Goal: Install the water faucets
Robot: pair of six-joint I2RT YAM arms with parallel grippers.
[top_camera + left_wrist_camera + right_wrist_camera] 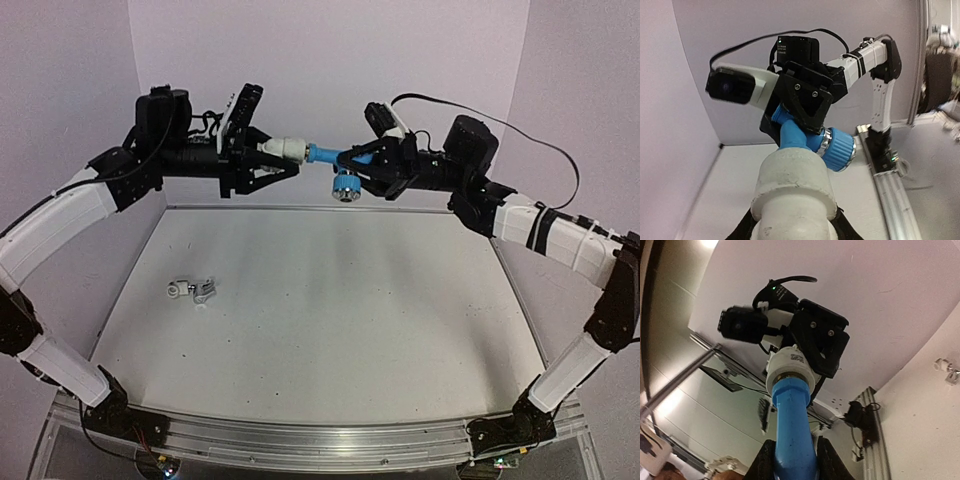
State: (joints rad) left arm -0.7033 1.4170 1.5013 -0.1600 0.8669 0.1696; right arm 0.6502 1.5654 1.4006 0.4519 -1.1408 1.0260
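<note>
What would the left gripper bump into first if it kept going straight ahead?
The left gripper's white fitting touches the blue faucet, so that comes first; the right gripper holding it is just behind.

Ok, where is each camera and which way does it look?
Top camera: above and behind the arms, looking down at the table; both arms show, left gripper facing right gripper.
Left wrist: looks along its own fingers at the white fitting, the right gripper beyond.
Right wrist: looks along its own fingers at the blue faucet, the left gripper beyond.
Shared: both wrist views show fitting meeting faucet; top and right wrist show the silver faucet.
</note>
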